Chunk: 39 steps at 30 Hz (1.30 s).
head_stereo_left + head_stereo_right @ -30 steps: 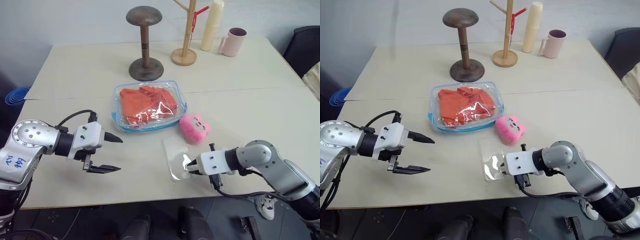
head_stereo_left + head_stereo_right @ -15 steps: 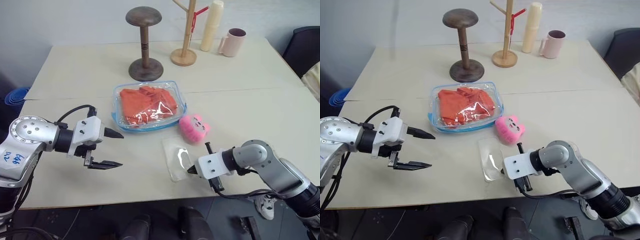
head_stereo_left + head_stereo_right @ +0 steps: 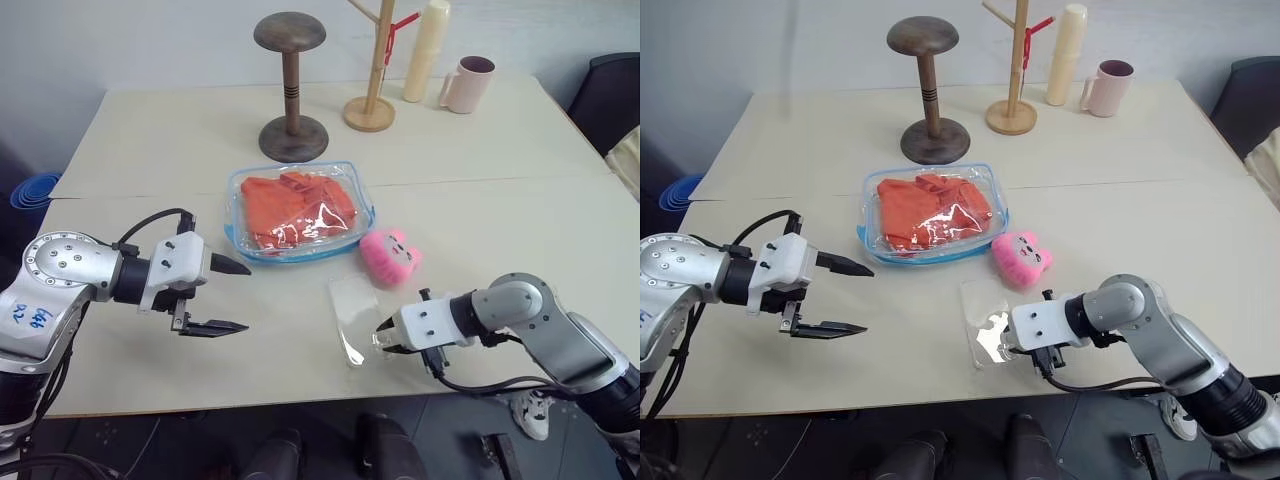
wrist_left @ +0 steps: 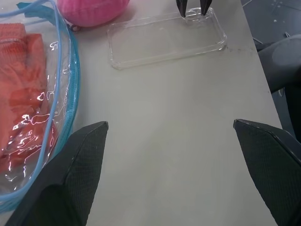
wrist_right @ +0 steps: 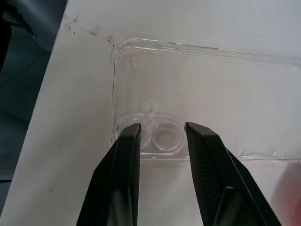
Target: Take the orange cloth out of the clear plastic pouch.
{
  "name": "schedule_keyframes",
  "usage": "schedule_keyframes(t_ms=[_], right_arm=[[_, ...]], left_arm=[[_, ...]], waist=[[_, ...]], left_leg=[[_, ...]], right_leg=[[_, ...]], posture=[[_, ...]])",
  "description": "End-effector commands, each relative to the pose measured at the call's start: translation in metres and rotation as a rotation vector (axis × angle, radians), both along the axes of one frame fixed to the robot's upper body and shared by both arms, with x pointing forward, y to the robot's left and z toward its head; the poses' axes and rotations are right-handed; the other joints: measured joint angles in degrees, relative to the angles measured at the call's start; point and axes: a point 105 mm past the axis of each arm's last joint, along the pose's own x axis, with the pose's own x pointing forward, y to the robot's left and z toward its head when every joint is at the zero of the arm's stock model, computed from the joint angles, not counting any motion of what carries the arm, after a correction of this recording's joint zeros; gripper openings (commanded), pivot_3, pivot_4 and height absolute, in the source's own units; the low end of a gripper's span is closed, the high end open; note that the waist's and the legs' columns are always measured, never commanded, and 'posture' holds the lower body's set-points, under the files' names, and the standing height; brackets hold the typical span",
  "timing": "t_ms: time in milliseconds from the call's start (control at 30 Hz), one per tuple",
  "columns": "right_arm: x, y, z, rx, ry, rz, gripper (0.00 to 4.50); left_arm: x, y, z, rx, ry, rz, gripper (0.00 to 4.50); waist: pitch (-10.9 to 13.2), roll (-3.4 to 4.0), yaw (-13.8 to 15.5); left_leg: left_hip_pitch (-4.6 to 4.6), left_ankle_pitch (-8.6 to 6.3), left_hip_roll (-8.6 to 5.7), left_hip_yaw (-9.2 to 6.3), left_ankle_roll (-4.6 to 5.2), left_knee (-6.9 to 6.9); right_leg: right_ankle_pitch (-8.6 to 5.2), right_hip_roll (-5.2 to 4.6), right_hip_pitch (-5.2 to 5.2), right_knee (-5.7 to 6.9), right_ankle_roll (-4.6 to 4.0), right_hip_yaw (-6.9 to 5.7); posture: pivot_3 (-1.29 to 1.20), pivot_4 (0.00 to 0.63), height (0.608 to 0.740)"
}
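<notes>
My left gripper (image 3: 226, 296) hangs wide open beside the clear plastic pouch (image 3: 300, 211) (long axis across table), orange cloth (image 3: 297, 207) inside; right gripper (image 5: 160, 134) slightly parted over clear phone case (image 5: 207, 99).

table (image 3: 480, 150): pale beige top with a seam across the middle, spans most of the frame | wall (image 3: 150, 40): plain pale grey-white, along the top | floor (image 3: 470, 440): dark, along the bottom edge | dark chair (image 3: 610, 95): upper right | blue object (image 3: 35, 190): left edge | light: even, soft
</notes>
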Motion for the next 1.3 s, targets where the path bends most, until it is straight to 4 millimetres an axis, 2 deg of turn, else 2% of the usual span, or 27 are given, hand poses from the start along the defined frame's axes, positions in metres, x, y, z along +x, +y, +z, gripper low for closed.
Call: schedule_keyframes(t_ms=[33, 133, 400, 533, 633, 767, 933, 1167, 1267, 1300], right_arm=[[-0.002, -0.008, -0.006, -0.041, 0.014, -0.006, 0.99], [-0.006, -0.011, -0.014, -0.059, 0.046, -0.01, 0.03], [-0.004, -0.014, -0.023, -0.094, 0.041, -0.023, 0.03], [-0.003, -0.013, -0.019, -0.079, 0.041, -0.029, 0.03], [-0.004, -0.013, -0.013, -0.076, 0.03, -0.018, 0.59], [-0.001, -0.014, 0.0, -0.074, 0.009, -0.031, 1.7], [-0.003, -0.02, 0.002, -0.13, 0.016, 0.001, 1.7], [-0.002, -0.019, 0.002, -0.117, 0.021, -0.009, 1.7], [-0.007, -0.017, -0.001, -0.109, 0.046, 0.003, 1.11], [-0.008, -0.015, -0.002, -0.106, 0.05, 0.009, 0.78]], left_arm=[[0.001, -0.001, 0.007, -0.003, -0.038, -0.01, 4.5], [0.001, -0.001, 0.007, -0.002, -0.041, -0.01, 4.5], [0.002, 0.0, 0.009, -0.002, -0.048, -0.008, 4.5], [0.003, -0.001, 0.01, -0.005, -0.051, -0.008, 4.5], [0.003, -0.001, 0.009, -0.005, -0.05, -0.008, 4.5], [0.002, -0.001, 0.008, -0.007, -0.048, -0.01, 4.5], [0.004, -0.003, 0.008, -0.012, -0.048, -0.013, 4.5], [0.004, -0.003, 0.007, -0.015, -0.05, -0.015, 4.5], [0.005, -0.003, 0.007, -0.015, -0.051, -0.013, 4.5], [0.005, -0.003, 0.007, -0.015, -0.052, -0.013, 4.5]], waist=[[0.0, 0.0, 0.0], [0.0, 0.0, 0.0], [0.0, -0.02, 0.0], [0.0, -0.02, 0.0], [0.0, -0.02, 0.0], [0.0, -0.02, 0.1], [0.0, -0.02, 0.1], [0.0, -0.02, 0.0], [0.0, -0.02, 0.0], [0.0, -0.02, 0.0]], left_leg=[[0.0, 0.0, 0.0, 0.0, 0.0, 0.0], [0.0, 0.0, 0.0, 0.01, 0.0, 0.01], [0.02, 0.0, 0.0, 0.0, 0.0, 0.03], [0.03, 0.0, 0.0, 0.0, 0.0, 0.03], [0.03, 0.0, 0.0, 0.0, 0.0, 0.03], [0.02, -0.01, -0.01, -0.01, 0.02, 0.03], [0.01, -0.02, -0.02, -0.01, 0.03, 0.03], [0.01, -0.03, 0.0, 0.0, 0.02, 0.03], [0.01, -0.03, 0.0, 0.0, 0.02, 0.03], [0.01, -0.03, 0.0, -0.01, 0.02, 0.03]], right_leg=[[0.0, 0.0, 0.0, 0.0, 0.0, 0.0], [0.0, 0.0, 0.0, 0.0, 0.0, 0.01], [0.0, 0.0, 0.04, 0.0, 0.0, 0.0], [0.0, 0.0, 0.04, 0.01, 0.0, 0.0], [0.0, 0.0, 0.04, 0.01, 0.0, 0.01], [0.0, -0.01, 0.04, 0.0, 0.0, 0.0], [0.0, -0.01, 0.04, -0.02, 0.0, 0.0], [0.0, 0.0, 0.03, -0.02, 0.0, 0.0], [0.0, 0.0, 0.03, -0.01, 0.0, 0.0], [0.0, 0.0, 0.03, -0.01, 0.0, 0.0]], posture=[[0.0, 0.15, 0.74], [0.0, 0.15, 0.74], [0.0, 0.15, 0.74], [0.0, 0.15, 0.74], [0.0, 0.15, 0.74], [0.0, 0.15, 0.74], [0.0, 0.15, 0.74], [0.0, 0.15, 0.74], [0.0, 0.15, 0.74], [0.0, 0.15, 0.74]])
